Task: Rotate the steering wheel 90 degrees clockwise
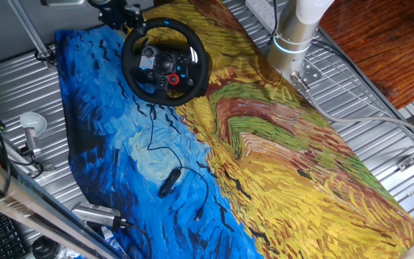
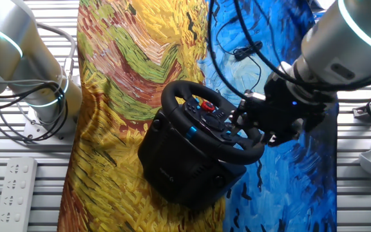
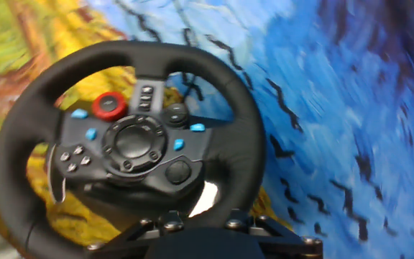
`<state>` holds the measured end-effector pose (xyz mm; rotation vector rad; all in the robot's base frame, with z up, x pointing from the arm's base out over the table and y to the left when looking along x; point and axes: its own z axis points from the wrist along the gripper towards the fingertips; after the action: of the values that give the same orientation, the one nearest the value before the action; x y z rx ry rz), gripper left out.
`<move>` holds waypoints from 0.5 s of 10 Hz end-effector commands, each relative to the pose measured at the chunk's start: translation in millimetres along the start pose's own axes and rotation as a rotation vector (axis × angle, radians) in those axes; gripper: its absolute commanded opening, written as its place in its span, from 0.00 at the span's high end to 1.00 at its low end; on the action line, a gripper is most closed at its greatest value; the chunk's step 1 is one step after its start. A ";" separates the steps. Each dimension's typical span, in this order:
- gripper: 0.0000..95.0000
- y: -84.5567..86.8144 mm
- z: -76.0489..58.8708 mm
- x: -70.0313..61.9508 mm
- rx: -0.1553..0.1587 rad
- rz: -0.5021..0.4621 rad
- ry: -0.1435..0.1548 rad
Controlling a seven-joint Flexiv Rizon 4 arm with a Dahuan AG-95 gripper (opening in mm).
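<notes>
Black steering wheel [image 1: 165,61] sits on painted cloth [image 1: 279,165], far end of table. Gripper [image 2: 253,129] at rim; whether fingers are clamped cannot be told. Step: grasping, judged. Next: confirm firm hold, then sweep quarter-turn clockwise along rim arc.
</notes>
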<state>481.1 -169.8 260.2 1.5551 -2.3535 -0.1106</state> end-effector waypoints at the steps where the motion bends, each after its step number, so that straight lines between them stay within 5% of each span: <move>1: 0.60 8.5 -7.9 -2.5 -0.032 -0.274 -0.074; 3: 0.60 15.7 -13.2 -4.1 -0.067 -0.353 -0.106; 5: 0.60 19.4 -15.1 -5.6 -0.058 -0.366 -0.092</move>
<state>472.6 -158.7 274.6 1.9183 -2.1267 -0.3124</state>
